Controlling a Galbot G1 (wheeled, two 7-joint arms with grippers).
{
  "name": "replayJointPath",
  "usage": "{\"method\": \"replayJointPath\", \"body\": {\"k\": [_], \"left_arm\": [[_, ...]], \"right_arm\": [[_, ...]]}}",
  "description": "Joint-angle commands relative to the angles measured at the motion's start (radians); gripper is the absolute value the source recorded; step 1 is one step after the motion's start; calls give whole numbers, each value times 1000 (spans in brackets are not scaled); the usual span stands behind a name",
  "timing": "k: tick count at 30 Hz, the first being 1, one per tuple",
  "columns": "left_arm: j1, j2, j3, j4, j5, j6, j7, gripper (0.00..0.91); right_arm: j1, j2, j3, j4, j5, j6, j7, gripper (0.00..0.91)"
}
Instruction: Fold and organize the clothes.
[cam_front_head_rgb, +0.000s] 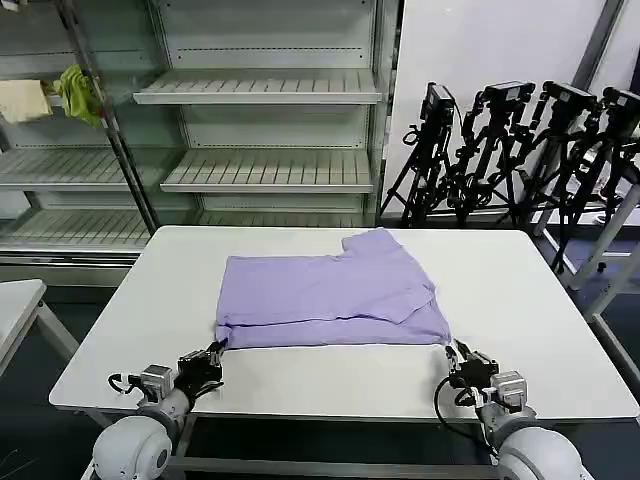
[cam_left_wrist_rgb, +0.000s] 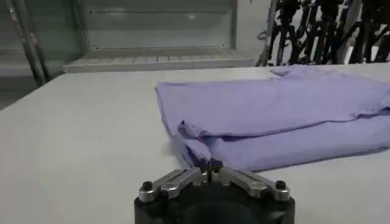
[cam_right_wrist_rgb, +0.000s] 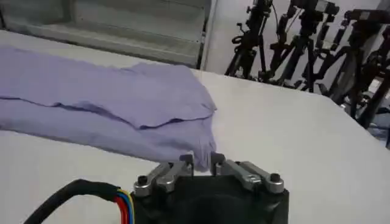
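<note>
The lavender T-shirt (cam_front_head_rgb: 325, 295) lies folded in half on the white table (cam_front_head_rgb: 520, 290), plain side up, one sleeve pointing to the far side. My left gripper (cam_front_head_rgb: 215, 353) is at its near left corner; in the left wrist view the gripper (cam_left_wrist_rgb: 209, 163) is shut on the hem of the T-shirt (cam_left_wrist_rgb: 280, 115). At the near right corner is my right gripper (cam_front_head_rgb: 455, 352). In the right wrist view this gripper (cam_right_wrist_rgb: 202, 161) stands a little open, with the corner of the T-shirt (cam_right_wrist_rgb: 109, 103) hanging between the fingertips.
Bare table lies all round the shirt. Behind stand empty metal shelves (cam_front_head_rgb: 265, 90), with a yellow-green cloth (cam_front_head_rgb: 78, 92) and a cream cloth (cam_front_head_rgb: 22, 100) at the far left. Camera tripods (cam_front_head_rgb: 520, 150) crowd the back right. A second small table (cam_front_head_rgb: 15, 305) sits at the left.
</note>
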Motion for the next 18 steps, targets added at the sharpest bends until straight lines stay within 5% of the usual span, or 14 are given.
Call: {"method": "replayJointPath", "body": {"k": [1,9,11,15,18], "left_arm": [[2,0,-2,-2,1,-1,0,0],[5,-1,-7,-1,1,-3,-1,0],[6,-1,-9,-1,1,-3,-1,0],[6,1,-11,0,1,-3,-1,0],[6,2,-11,-1,0,-4,-1,0]], "right_arm": [[64,18,-22,-55,-4,1,0,907],[111,43,-51,-113,-8,4,-10,907],[117,49,-58,-127,-17,7,-14,665],[120,53,-64,-135,-31,15,-24,0],[118,54,-64,-134,-35,17,-30,0]]}}
